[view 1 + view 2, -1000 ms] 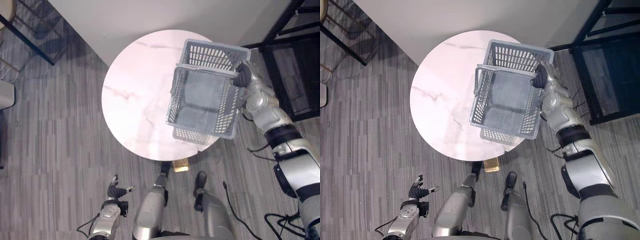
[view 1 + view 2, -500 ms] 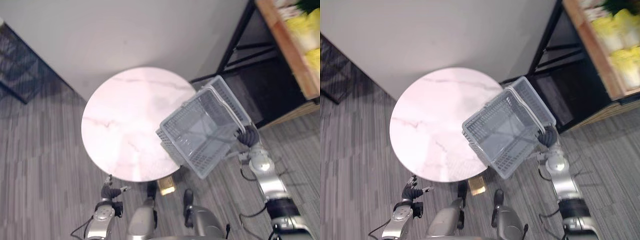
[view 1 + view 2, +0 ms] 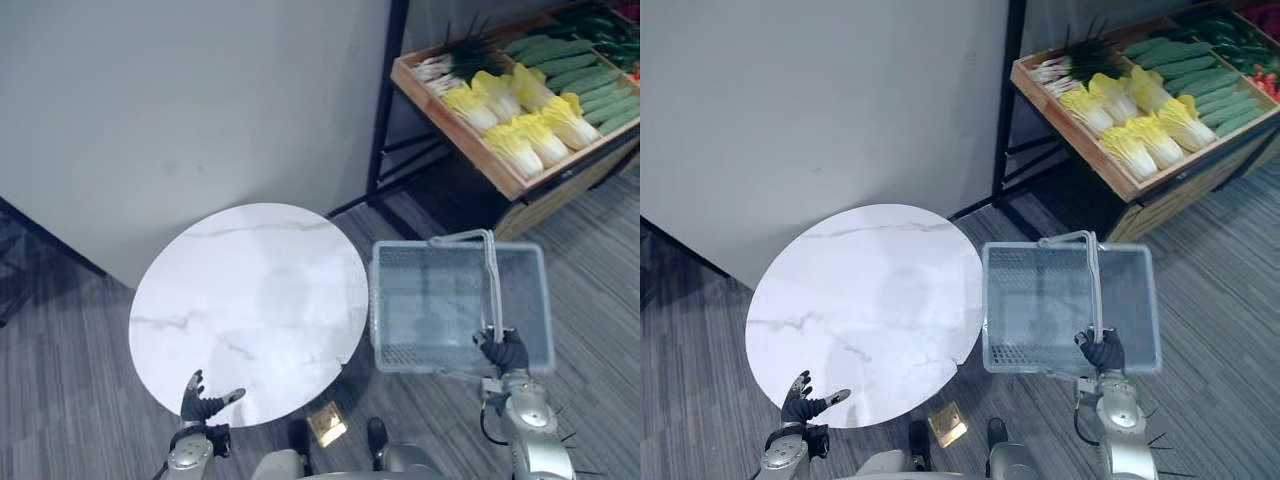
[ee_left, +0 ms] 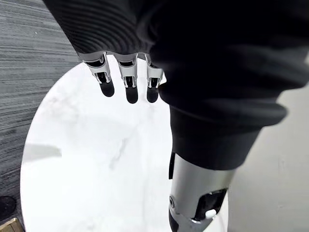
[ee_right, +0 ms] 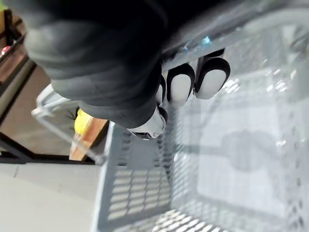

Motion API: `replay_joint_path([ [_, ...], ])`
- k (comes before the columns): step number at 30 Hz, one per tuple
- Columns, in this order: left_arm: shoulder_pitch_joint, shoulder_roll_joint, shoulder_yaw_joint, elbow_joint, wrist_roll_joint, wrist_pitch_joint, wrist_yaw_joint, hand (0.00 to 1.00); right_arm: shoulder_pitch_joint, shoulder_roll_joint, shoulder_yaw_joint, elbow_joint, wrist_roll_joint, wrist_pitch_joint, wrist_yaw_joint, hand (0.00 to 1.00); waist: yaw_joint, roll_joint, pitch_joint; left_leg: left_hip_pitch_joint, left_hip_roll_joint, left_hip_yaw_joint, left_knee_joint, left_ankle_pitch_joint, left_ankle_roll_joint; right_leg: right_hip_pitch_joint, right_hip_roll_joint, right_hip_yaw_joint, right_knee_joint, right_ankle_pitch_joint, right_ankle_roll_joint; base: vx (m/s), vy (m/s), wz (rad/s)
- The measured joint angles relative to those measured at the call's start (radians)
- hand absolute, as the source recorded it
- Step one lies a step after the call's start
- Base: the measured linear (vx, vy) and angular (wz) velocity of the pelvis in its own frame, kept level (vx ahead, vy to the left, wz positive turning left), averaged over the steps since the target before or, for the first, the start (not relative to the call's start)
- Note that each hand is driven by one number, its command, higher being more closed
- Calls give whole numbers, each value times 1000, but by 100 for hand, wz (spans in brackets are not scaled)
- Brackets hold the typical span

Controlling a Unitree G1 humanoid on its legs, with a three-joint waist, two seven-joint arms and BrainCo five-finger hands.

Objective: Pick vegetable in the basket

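My right hand is shut on the handle of a grey plastic mesh basket, which hangs level above the floor to the right of the round table. In the right wrist view its fingers curl round the handle, and the basket below holds nothing. Vegetables lie in a wooden crate at the top right: yellow-green cabbages, cucumbers and green onions. My left hand hangs low by the table's front edge, with its fingers straight.
A round white marble table stands on the grey striped floor to the basket's left. A grey wall runs behind it. The crate rests on a black metal rack. A small brown tile lies on the floor.
The camera has swung right, bringing the vegetable crate into view. The basket has come off the table's side and levelled out over the floor, still in my right hand.
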Motion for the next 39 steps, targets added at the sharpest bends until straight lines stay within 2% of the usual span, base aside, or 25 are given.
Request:
replay_joint_path([
  [1, -3, -3, -2, -27, 0, 0, 0, 0, 7, 6, -2, -18, 4, 0, -10, 100, -4, -4, 6, -40, 14, 2, 66, -28, 7, -24, 5, 11, 25, -14, 21, -147, 22, -19],
  [3, -20, -17, -3, -40, 0, 0, 1, 0, 20, 8, -26, -51, 8, 4, -17, 100, 0, 2, 8, -74, 29, -1, 98, -38, 29, -48, 12, 9, 47, -26, 46, -137, 38, -3],
  [4, -41, -19, -11, -49, 0, -1, 1, 0, 35, 12, -42, -82, 9, 4, -33, 100, 15, 6, 11, -111, 43, -3, 125, -37, 37, -135, 14, 4, 329, -118, 2, -113, 32, 4],
  [5, -42, -19, -12, -50, 0, 0, 1, 0, 37, 12, -44, -86, 9, 4, -33, 100, 20, 6, 11, -116, 44, -4, 132, -37, 38, -141, 9, 3, 378, -136, 0, -98, -1, 19],
  [7, -40, -20, -17, -68, 0, 1, 1, 0, 53, 19, -58, -117, 12, 3, -43, 100, 23, -6, 5, -150, 22, -52, 176, -33, 38, -88, -76, -1, 655, -246, 38, -66, -83, 50],
  [9, -40, -22, -21, -80, 0, 1, 2, 0, 57, 22, -58, -125, 13, -5, -54, 100, 32, -21, -4, -199, 9, -78, 198, -3, 24, 13, -116, 8, 639, -243, 49, -143, -199, 48],
  [10, -41, -20, -20, -78, -1, 2, 3, 0, 42, 21, -58, -122, 12, -6, -56, 100, 59, -13, -7, -235, 19, -81, 211, 26, 7, 71, -109, -11, 497, -304, 62, -195, -215, 21],
  [11, -38, -27, -19, -78, -1, 2, 5, 0, 35, 20, -59, -117, 13, -6, -60, 100, 70, 0, -7, -247, 34, -80, 200, 50, 8, 82, -103, -39, 438, -318, 63, -225, -210, 9],
  [12, -26, -43, -25, -81, -1, 1, 4, 0, 36, 21, -60, -116, 15, -6, -71, 100, 81, 19, -15, -271, 61, -77, 171, 102, 21, 106, -82, -91, 335, -332, 52, -320, -261, 26],
  [14, -3, -57, -32, -86, -1, 2, 3, 0, 24, 20, -61, -113, 28, -6, -75, 100, 79, 36, -17, -297, 89, -91, 108, 183, 6, 118, -39, -133, 254, -355, 12, -357, -283, 40],
  [15, 5, -59, -40, -85, -1, 6, 3, 0, 10, 14, -62, -94, 34, -6, -76, 100, 76, 53, -12, -299, 102, -122, 30, 283, -28, 105, -5, -157, 241, -359, 2, -358, -237, 70],
  [16, -6, -58, -46, -85, -1, 10, 2, 0, -2, 10, -71, -59, 38, -6, -80, 100, 65, 55, -10, -292, 91, -162, -84, 442, -77, 83, -2, -200, 237, -346, -26, -441, -271, 73],
  [17, -15, -58, -45, -86, -2, 12, 2, 0, -9, 11, -80, -43, 43, -6, -83, 100, 64, 46, -3, -297, 90, -161, -60, 421, -98, 80, -6, -220, 234, -345, -58, -312, -178, 69],
  [18, -19, -56, -46, -85, -1, 20, 2, 0, -22, 10, -82, -19, 43, -4, -97, 100, 67, 35, 12, -310, 88, -158, 107, 267, -49, 80, -14, -248, 237, -334, -82, -260, -156, 34],
  [19, -18, -56, -46, -85, -1, 20, 1, 0, -19, 11, -78, -19, 43, -2, -97, 100, 68, 30, 15, -308, 81, -154, 189, 192, -19, 77, -22, -255, 242, -328, -90, -338, -197, 33],
  [20, -17, -53, -45, -85, -1, 20, 1, 0, -9, 12, -66, -19, 43, -2, -95, 100, 68, 29, 15, -280, 78, -138, 339, 57, -8, 62, -35, -262, 245, -310, -98, -288, -126, 18],
  [22, -18, -50, -43, -86, -1, 18, 1, 0, -13, 10, -56, -20, 42, -2, -94, 100, 67, 30, 14, -223, 86, -153, 414, -39, -13, 38, -39, -253, 246, -286, -99, -308, -58, 0],
  [24, -15, -51, -43, -86, -1, 18, 1, 0, -16, 12, -57, -22, 42, -2, -95, 100, 66, 35, 11, -132, 94, -192, 393, -121, -41, -10, -26, -236, 244, -262, -90, -241, 29, -13],
  [26, -10, -54, -41, -86, -1, 19, 2, 0, -16, 25, -74, -22, 42, -2, -95, 100, 44, 50, 1, -51, 95, -187, 229, -167, -71, -45, -11, -233, 243, -252, -77, -175, 101, 0],
  [27, -8, -55, -38, -85, -2, 19, 3, 0, -13, 40, -86, -20, 42, -2, -96, 100, 44, 42, 0, -21, 91, -174, 140, -169, -97, -64, -10, -225, 243, -243, -63, -223, 153, -14],
  [28, -10, -55, -38, -83, -2, 19, 4, 0, -8, 54, -91, -20, 42, 0, -96, 100, 48, 23, -1, -12, 80, -159, 118, -154, -105, -74, -17, -208, 241, -232, -54, -169, 122, -26],
  [29, -6, -55, -40, -81, -2, 19, 4, 0, -5, 60, -92, -20, 42, 0, -96, 100, 47, 19, -2, -9, 77, -154, 116, -151, -107, -75, -21, -205, 240, -223, -50, -127, 114, -33],
  [33, 1, -54, -40, -65, 0, 20, 4, 0, 21, 69, -108, -20, 43, 0, -102, 100, 40, 12, -7, -1, 57, -98, 162, -163, -86, -80, -32, -146, 241, -189, -18, -95, 119, -40],
  [36, -2, -47, -39, -65, 2, 20, 5, 0, 18, 70, -107, -19, 43, -1, -103, 100, 41, 9, -7, 4, 64, -29, 195, -185, -69, -100, -19, -79, 237, -162, -4, -112, 101, -73],
  [39, -12, -45, -35, -66, 7, 20, 9, 0, 16, 74, -103, -10, 48, -1, -102, 100, 27, 4, -4, 7, 94, 49, 243, -224, -67, -118, 10, -13, 204, -124, 12, -133, 78, -88],
])
